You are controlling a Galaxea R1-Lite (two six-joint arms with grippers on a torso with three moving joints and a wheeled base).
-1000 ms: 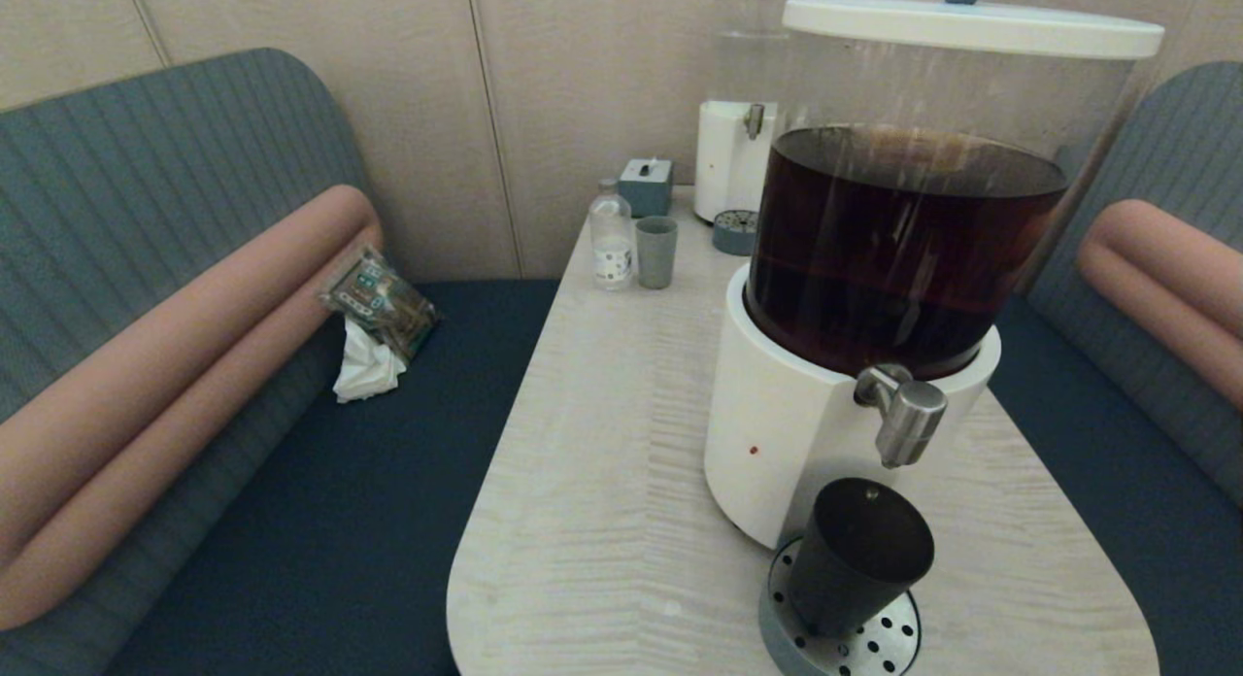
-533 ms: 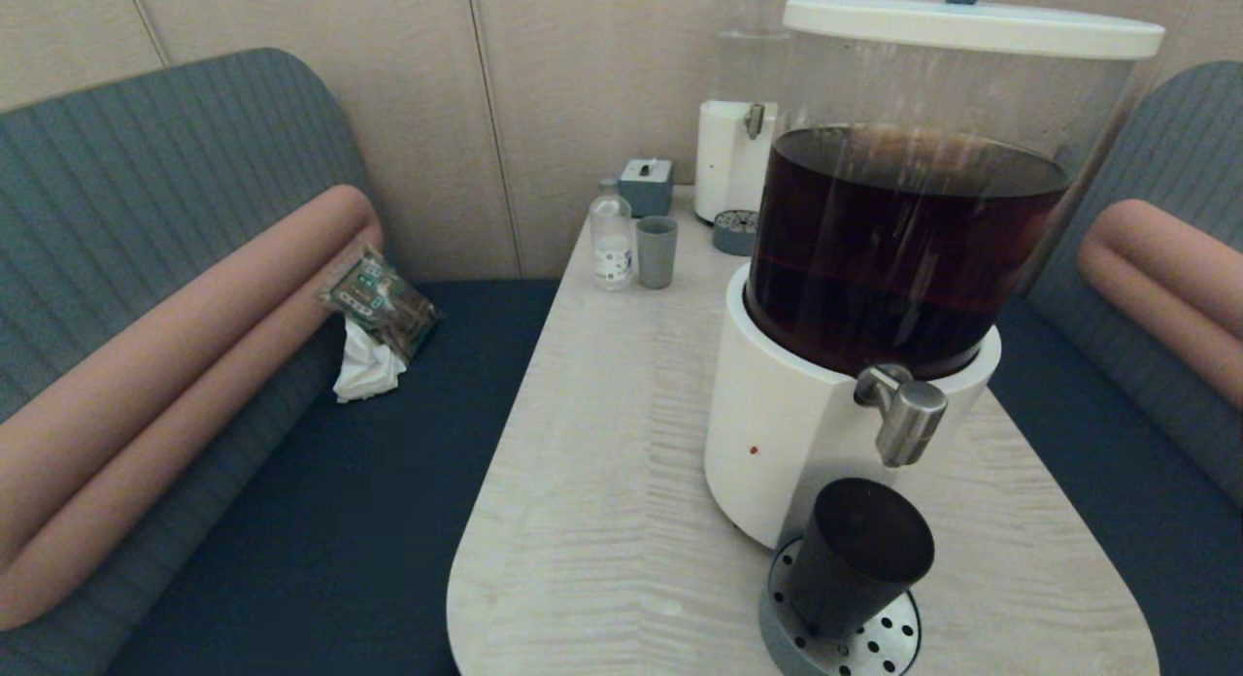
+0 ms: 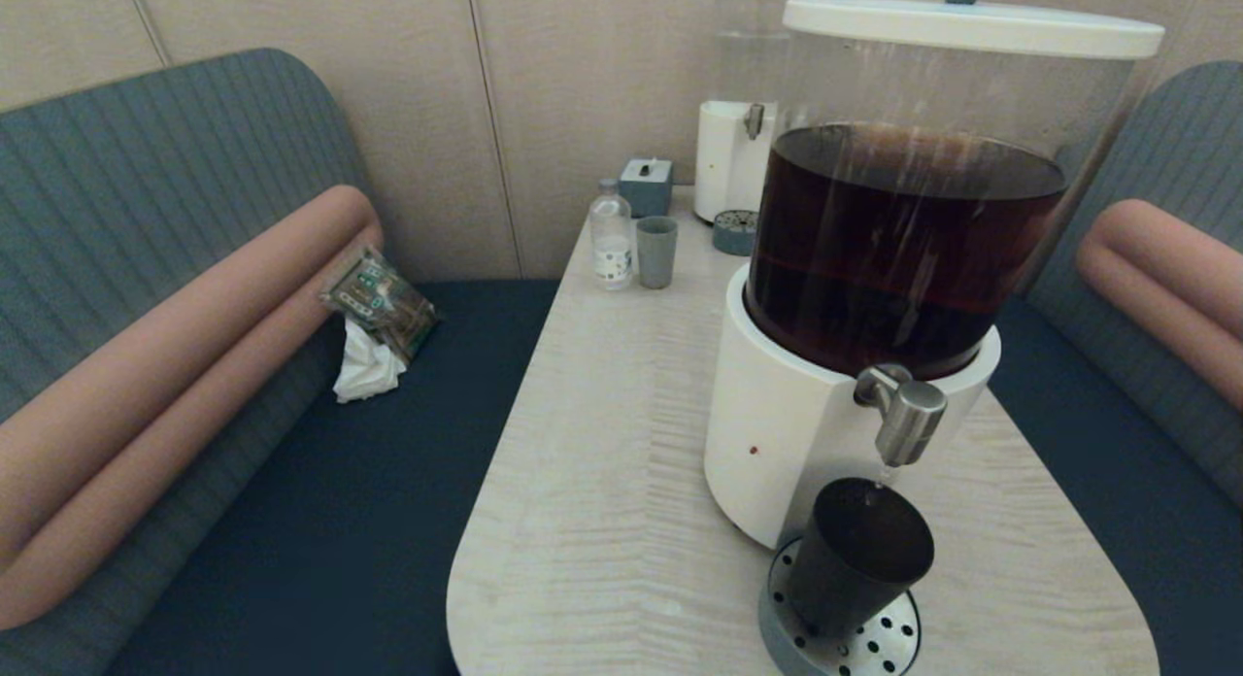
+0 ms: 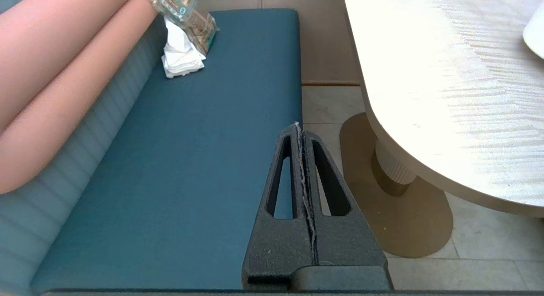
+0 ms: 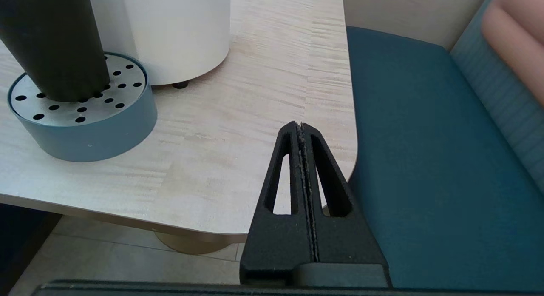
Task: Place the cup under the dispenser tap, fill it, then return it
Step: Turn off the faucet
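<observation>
The black-brown cup (image 3: 856, 557) stands on the round perforated drip tray (image 3: 898, 644), directly under the brushed-steel dispenser tap (image 3: 909, 420) of the big white-based dispenser (image 3: 787, 433) holding dark brown liquid. A thin trickle or drop hangs between the spout and the cup rim. In the right wrist view the cup (image 5: 51, 41) rises from the tray (image 5: 85, 130). My right gripper (image 5: 301, 125) is shut and empty, low beside the table's near right corner. Off the table's left side my left gripper (image 4: 296, 126) is shut, over the blue bench seat. Neither arm shows in the head view.
At the table's far end stand a small bottle (image 3: 611, 235), a paler grey-blue cup (image 3: 656, 252), a tissue box (image 3: 646, 185) and a second dispenser with clear liquid (image 3: 748, 122). A packet and crumpled tissue (image 3: 374, 317) lie on the left bench. Benches flank the table.
A thin drip now shows under the tap spout above the cup. Cup, tray and dispenser have not moved.
</observation>
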